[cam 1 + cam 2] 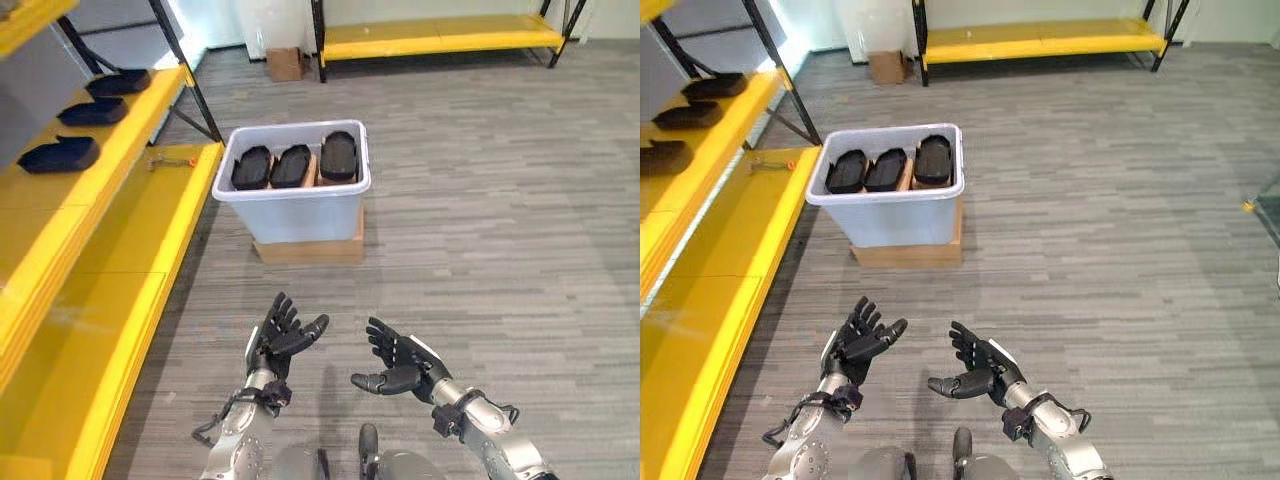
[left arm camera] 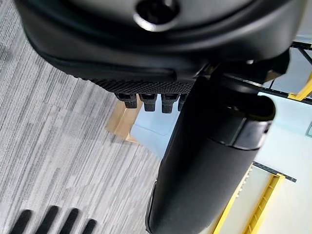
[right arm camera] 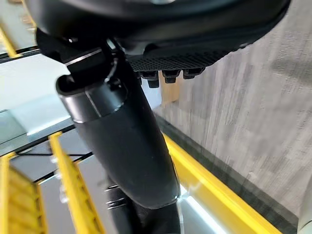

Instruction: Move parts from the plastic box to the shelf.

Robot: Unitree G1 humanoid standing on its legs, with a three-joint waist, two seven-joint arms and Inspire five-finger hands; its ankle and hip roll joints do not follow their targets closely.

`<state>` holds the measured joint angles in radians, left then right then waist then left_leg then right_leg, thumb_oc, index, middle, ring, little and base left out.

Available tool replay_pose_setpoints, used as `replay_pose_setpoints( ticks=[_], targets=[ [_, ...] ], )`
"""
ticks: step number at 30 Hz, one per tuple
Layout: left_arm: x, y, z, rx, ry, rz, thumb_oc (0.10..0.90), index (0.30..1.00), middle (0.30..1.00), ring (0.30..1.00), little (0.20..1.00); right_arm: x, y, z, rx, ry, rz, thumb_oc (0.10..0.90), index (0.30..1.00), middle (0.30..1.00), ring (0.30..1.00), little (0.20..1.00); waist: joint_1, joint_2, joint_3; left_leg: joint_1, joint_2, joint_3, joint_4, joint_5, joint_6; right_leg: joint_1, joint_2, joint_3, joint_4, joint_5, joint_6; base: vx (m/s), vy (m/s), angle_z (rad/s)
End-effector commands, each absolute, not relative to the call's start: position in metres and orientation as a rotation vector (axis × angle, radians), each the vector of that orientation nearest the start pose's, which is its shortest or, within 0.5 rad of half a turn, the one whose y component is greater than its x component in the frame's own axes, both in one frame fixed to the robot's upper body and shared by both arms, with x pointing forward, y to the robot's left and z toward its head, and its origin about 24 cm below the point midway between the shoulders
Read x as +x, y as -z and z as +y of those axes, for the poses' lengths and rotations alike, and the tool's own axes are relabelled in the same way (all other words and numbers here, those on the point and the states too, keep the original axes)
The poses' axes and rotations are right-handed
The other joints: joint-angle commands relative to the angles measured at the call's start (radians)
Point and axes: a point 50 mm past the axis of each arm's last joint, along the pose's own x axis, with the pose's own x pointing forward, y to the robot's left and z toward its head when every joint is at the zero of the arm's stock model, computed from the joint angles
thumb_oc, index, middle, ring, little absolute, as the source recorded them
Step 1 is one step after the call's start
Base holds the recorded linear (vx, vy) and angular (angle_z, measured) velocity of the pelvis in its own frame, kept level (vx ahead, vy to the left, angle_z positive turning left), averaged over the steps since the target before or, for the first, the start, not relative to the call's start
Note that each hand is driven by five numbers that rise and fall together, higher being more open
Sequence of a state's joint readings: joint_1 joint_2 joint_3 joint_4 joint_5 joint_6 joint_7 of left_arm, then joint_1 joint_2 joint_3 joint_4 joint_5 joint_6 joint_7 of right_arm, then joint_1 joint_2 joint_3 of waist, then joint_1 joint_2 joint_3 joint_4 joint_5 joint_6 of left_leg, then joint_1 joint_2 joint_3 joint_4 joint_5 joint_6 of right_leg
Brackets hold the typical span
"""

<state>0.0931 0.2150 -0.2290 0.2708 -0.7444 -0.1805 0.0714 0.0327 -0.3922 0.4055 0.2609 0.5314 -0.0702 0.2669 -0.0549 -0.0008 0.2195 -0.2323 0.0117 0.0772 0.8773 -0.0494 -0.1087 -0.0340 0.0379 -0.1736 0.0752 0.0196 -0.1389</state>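
I see both hands raised over the floor, empty: left hand (image 1: 283,334) with fingers spread wide, right hand (image 1: 400,366) with fingers loosely open. Ahead, three black parts (image 1: 292,165) stand in the plastic box (image 1: 292,208) beside the yellow shelf (image 1: 120,230), which carries three more.

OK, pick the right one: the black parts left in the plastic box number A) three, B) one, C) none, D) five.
A: three black parts stand side by side in the plastic box, which sits on a flat cardboard base, while three more lie on the yellow shelf. The left hand and right hand are both open and hold nothing.
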Motion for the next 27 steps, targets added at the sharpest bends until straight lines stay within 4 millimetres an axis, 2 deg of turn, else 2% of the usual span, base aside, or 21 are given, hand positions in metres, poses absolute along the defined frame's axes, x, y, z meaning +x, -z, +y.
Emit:
replay_pose_setpoints(
  ticks=[1,2,3,6,9,11,12,15,16,18,19,21,22,24,25,27],
  targets=[
    [0.233,-0.001,0.183,-0.495,-0.076,0.049,0.900,1.000,1.000,1.000,1.000,0.240,-0.011,-0.136,0.206,-0.592,0.120,0.900,1.000,1.000,1.000,1.000,0.020,-0.053,0.004,0.081,0.030,0.092,-0.554,0.095,0.090,0.115,-0.037,0.086,-0.080,-0.025,0.153,0.49,0.254,0.17],
    [0.234,-0.003,0.192,-0.532,-0.151,0.026,0.900,1.000,1.000,1.000,1.000,0.238,-0.006,-0.140,0.206,-0.579,0.160,0.900,1.000,1.000,1.000,1.000,0.025,-0.050,-0.001,0.085,0.075,0.060,-0.769,0.138,0.069,0.152,-0.031,0.116,-0.101,-0.032,0.162,0.62,0.326,-0.16],
    [0.235,-0.002,0.196,-0.553,-0.177,0.023,0.900,1.000,1.000,1.000,1.000,0.236,-0.002,-0.142,0.206,-0.573,0.185,0.900,1.000,1.000,1.000,1.000,0.029,-0.051,-0.001,0.098,0.112,0.047,-0.875,0.169,0.053,0.177,-0.035,0.120,-0.111,-0.039,0.164,0.38,0.234,-0.42],
    [0.237,-0.003,0.200,-0.537,-0.187,-0.003,0.900,1.000,1.000,1.000,1.000,0.231,0.005,-0.147,0.211,-0.584,0.222,0.900,1.000,1.000,1.000,1.000,0.026,-0.054,0.004,0.099,0.173,0.039,-0.965,0.177,0.035,0.200,-0.045,0.113,-0.097,-0.064,0.171,0.24,0.138,-0.37],
    [0.239,-0.003,0.202,-0.543,-0.242,0.006,0.900,1.000,1.000,1.000,1.000,0.225,0.011,-0.150,0.168,-0.609,0.262,0.900,1.000,1.000,1.000,1.000,0.020,-0.047,0.011,0.084,0.213,0.032,-0.965,0.169,0.015,0.204,-0.054,0.093,-0.051,-0.104,0.174,0.28,0.225,-0.25],
    [0.238,0.003,0.208,-0.576,-0.292,0.046,0.900,1.000,1.000,1.000,1.000,0.225,0.009,-0.142,0.175,-0.662,0.245,0.900,1.000,1.000,1.000,1.000,0.033,-0.044,0.012,0.109,0.205,0.001,-0.965,0.170,0.008,0.207,-0.055,0.094,-0.011,-0.135,0.178,0.52,0.414,-0.29],
    [0.235,0.008,0.207,-0.578,-0.284,0.064,0.900,1.000,1.000,1.000,1.000,0.225,0.007,-0.139,0.192,-0.652,0.237,0.900,1.000,1.000,1.000,1.000,0.048,-0.049,0.012,0.138,0.186,-0.007,-0.962,0.169,0.012,0.222,-0.067,0.092,0.003,-0.151,0.181,0.52,0.396,-0.41],
    [0.237,0.005,0.204,-0.555,-0.242,0.067,0.900,1.000,1.000,1.000,1.000,0.227,0.007,-0.135,0.235,-0.617,0.233,0.900,1.000,1.000,1.000,1.000,0.067,-0.061,0.003,0.139,0.150,-0.002,-0.904,0.158,0.023,0.244,-0.094,0.077,-0.001,-0.150,0.201,0.37,0.287,-0.21],
    [0.240,-0.001,0.203,-0.528,-0.211,0.050,0.900,1.000,1.000,1.000,1.000,0.227,0.005,-0.132,0.240,-0.612,0.218,0.900,1.000,1.000,1.000,1.000,0.076,-0.072,-0.005,0.126,0.120,0.004,-0.875,0.140,0.034,0.251,-0.111,0.066,-0.005,-0.148,0.215,0.32,0.265,0.01],
    [0.244,-0.006,0.202,-0.509,-0.186,0.039,0.900,1.000,1.000,1.000,1.000,0.226,0.005,-0.129,0.229,-0.602,0.207,0.900,1.000,1.000,1.000,1.000,0.082,-0.080,-0.010,0.115,0.093,0.008,-0.861,0.124,0.048,0.251,-0.124,0.056,-0.003,-0.147,0.226,0.29,0.252,0.27],
    [0.252,-0.016,0.199,-0.459,-0.141,0.029,0.900,1.000,1.000,1.000,1.000,0.230,0.003,-0.124,0.229,-0.553,0.191,0.900,1.000,1.000,1.000,1.000,0.097,-0.091,-0.016,0.112,0.045,0.004,-0.849,0.097,0.085,0.225,-0.147,0.038,0.035,-0.142,0.246,0.30,0.252,0.37],
    [0.254,-0.018,0.199,-0.444,-0.127,0.024,0.900,1.000,1.000,1.000,1.000,0.232,0.002,-0.123,0.241,-0.544,0.179,0.900,1.000,1.000,1.000,1.000,0.101,-0.093,-0.017,0.117,0.037,0.004,-0.850,0.091,0.097,0.214,-0.153,0.031,0.053,-0.140,0.253,0.26,0.184,0.33],
    [0.255,-0.022,0.199,-0.394,-0.095,0.021,0.900,1.000,1.000,1.000,1.000,0.235,-0.001,-0.120,0.265,-0.526,0.156,0.900,1.000,1.000,1.000,1.000,0.105,-0.096,-0.021,0.136,0.023,0.017,-0.856,0.074,0.124,0.186,-0.168,0.023,0.093,-0.104,0.278,0.27,0.150,0.24],
    [0.256,-0.021,0.199,-0.380,-0.087,0.036,0.900,1.000,1.000,1.000,1.000,0.237,-0.002,-0.120,0.275,-0.508,0.154,0.900,1.000,1.000,1.000,1.000,0.106,-0.098,-0.027,0.140,0.016,0.023,-0.858,0.066,0.136,0.181,-0.172,0.022,0.100,-0.086,0.287,0.22,0.134,-0.02],
    [0.255,-0.018,0.199,-0.363,-0.081,0.052,0.900,1.000,1.000,1.000,1.000,0.238,-0.001,-0.119,0.274,-0.497,0.153,0.900,1.000,1.000,1.000,1.000,0.105,-0.102,-0.037,0.146,0.005,0.040,-0.857,0.053,0.152,0.174,-0.184,0.022,0.113,-0.054,0.297,0.15,0.121,-0.10],
    [0.255,-0.014,0.197,-0.341,-0.053,0.077,0.900,1.000,1.000,1.000,1.000,0.239,-0.001,-0.120,0.163,-0.470,0.139,0.900,1.000,1.000,1.000,1.000,0.100,-0.102,-0.047,0.153,-0.007,0.055,-0.857,0.038,0.166,0.161,-0.198,0.028,0.130,-0.017,0.305,0.14,0.141,-0.23]
  ],
)
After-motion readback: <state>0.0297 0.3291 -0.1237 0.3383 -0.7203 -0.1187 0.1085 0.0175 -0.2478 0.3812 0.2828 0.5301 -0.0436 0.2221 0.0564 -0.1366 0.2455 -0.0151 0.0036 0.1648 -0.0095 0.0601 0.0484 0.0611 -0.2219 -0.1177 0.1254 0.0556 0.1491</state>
